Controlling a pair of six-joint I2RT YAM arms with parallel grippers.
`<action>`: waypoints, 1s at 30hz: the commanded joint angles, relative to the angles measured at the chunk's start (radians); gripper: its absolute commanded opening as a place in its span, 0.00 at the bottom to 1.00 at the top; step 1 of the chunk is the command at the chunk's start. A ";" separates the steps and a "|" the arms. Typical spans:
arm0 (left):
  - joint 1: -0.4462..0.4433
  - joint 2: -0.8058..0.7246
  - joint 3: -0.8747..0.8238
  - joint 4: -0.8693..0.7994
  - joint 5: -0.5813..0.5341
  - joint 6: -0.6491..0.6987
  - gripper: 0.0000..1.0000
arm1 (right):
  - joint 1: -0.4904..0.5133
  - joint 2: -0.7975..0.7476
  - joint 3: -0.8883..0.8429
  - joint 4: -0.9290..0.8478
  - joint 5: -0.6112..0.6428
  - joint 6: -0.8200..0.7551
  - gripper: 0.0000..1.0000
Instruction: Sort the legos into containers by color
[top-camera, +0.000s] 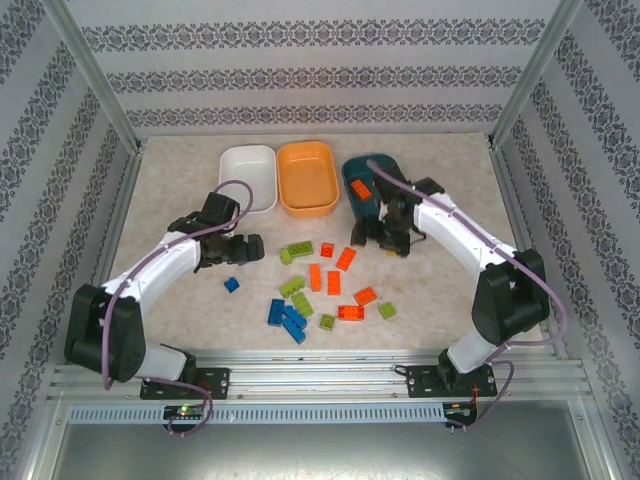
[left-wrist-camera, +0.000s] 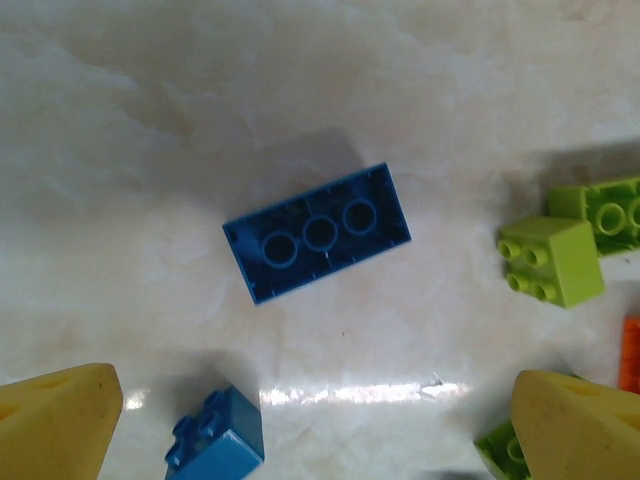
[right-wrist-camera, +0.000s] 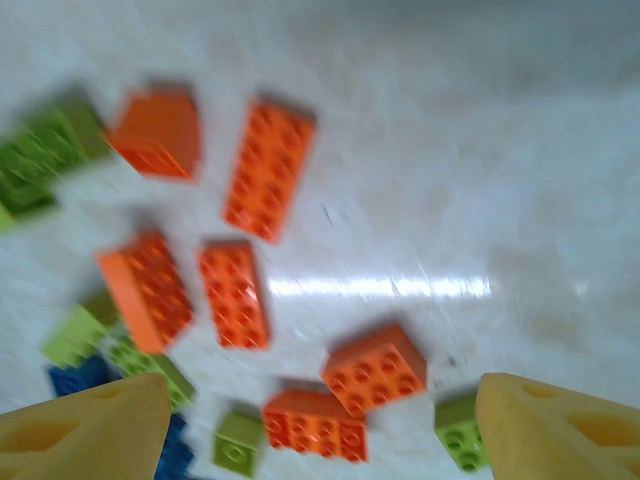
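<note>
Left wrist view: a glossy oblong blue brick (left-wrist-camera: 318, 233), underside up with three round tubes, is seen ahead of the left gripper (left-wrist-camera: 315, 390), between its wide-spread, empty yellow fingers (left-wrist-camera: 60, 420). A small blue brick (left-wrist-camera: 215, 440) is set beside one finger, lime bricks (left-wrist-camera: 552, 260) beside the other. The right gripper (right-wrist-camera: 320, 390) is also spread wide and empty, with studded orange bricks (right-wrist-camera: 268, 170) ahead of it on the veined, marble-look tabletop (left-wrist-camera: 150, 120)

In the top view, three tubs are sitting in a row at upper centre: left tub (top-camera: 247, 176), middle tub (top-camera: 307, 178), right tub (top-camera: 349, 178). One brick (top-camera: 361, 188) is lying in the right tub. The heap (top-camera: 320, 290) of bricks is lying spread at mid-frame, below the tubs. A lone brick (top-camera: 232, 285) is lying apart at the heap's left. All are resting on the table (top-camera: 165, 185).
</note>
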 joint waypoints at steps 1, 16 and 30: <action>0.013 0.069 0.056 -0.059 -0.035 -0.052 1.00 | 0.008 -0.071 -0.067 0.058 -0.017 0.047 0.81; 0.016 0.286 0.189 -0.079 -0.023 -0.291 1.00 | 0.015 -0.072 -0.096 0.138 -0.031 0.072 0.82; 0.025 0.365 0.187 -0.023 0.001 -0.326 0.88 | 0.013 -0.001 -0.051 0.134 -0.051 0.043 0.82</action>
